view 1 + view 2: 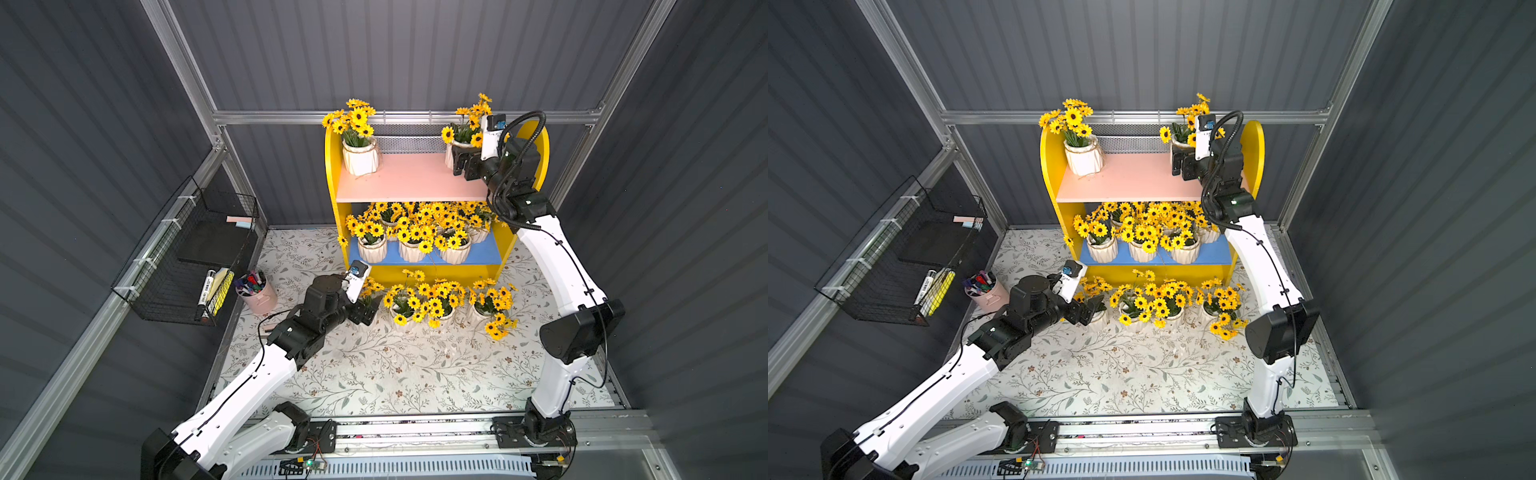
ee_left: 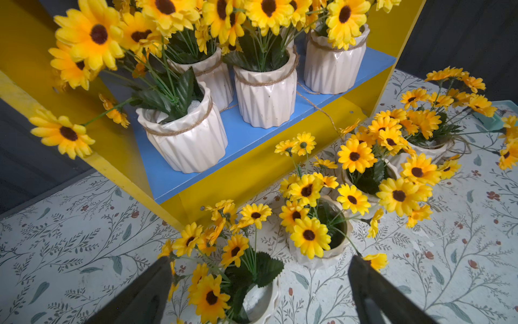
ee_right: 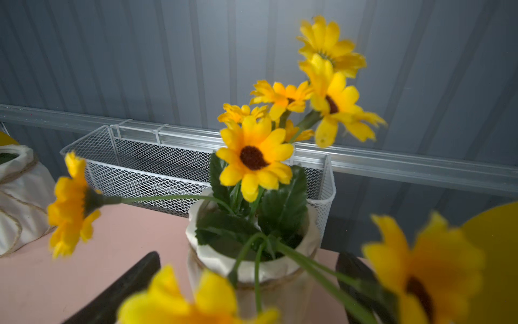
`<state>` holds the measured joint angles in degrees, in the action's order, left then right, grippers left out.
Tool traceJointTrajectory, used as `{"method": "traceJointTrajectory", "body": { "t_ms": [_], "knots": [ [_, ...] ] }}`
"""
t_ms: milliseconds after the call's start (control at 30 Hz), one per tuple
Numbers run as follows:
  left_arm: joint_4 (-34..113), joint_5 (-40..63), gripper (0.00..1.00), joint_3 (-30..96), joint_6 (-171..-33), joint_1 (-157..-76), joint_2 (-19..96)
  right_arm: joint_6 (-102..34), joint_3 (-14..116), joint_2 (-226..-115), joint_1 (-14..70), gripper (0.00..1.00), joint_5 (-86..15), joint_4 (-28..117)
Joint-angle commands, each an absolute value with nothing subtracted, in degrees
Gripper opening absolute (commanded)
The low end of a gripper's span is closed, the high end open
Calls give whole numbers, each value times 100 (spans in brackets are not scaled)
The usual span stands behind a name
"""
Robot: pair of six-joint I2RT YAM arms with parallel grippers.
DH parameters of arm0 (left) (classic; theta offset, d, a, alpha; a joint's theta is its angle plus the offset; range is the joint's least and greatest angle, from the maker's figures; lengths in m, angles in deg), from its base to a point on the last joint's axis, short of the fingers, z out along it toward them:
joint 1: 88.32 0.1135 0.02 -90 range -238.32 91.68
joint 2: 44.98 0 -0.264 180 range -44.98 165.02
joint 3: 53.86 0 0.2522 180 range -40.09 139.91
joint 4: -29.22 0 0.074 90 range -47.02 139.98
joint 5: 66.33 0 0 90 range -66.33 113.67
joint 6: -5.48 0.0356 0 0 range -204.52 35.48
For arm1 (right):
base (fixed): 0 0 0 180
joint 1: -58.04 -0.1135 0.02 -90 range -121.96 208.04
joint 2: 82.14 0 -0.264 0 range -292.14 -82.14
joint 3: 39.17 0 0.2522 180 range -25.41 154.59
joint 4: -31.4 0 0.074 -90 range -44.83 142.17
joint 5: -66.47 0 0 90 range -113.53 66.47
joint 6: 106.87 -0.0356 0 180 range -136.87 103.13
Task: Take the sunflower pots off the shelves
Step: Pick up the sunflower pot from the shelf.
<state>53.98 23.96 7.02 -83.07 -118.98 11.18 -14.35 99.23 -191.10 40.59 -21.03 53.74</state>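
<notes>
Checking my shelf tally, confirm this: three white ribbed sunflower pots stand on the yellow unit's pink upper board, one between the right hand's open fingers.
Not three: both top views show two white ribbed sunflower pots on the pink upper board, one standing free, one between the right hand's open fingers.

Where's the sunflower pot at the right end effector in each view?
Top views: sunflower pot on the pink upper board's right end, in both.
Left wrist: not in it.
Right wrist: foreground, flanked by the open right end effector.
Shared landmark: white mesh basket behind it.
</notes>
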Motion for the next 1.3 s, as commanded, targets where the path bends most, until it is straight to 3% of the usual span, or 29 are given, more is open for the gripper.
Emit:
{"method": "traceJointTrajectory", "body": {
  "t_ms": [0, 433, 1267],
  "knots": [
    [5326, 2437, 99, 641, -8247, -11916, 1052, -1226, 10256, -19278, 4089, 99, -2192, 5383],
    [5344, 2436, 99, 633, -8207, -11917, 1074, -1257, 10973, -19872, 4124, 99, -1942, 5558],
    [5352, 2404, 99, 637, -8100, -11917, 1034, -1362, 11418, -20381, 4239, 99, -2369, 5562]
  ]
}}
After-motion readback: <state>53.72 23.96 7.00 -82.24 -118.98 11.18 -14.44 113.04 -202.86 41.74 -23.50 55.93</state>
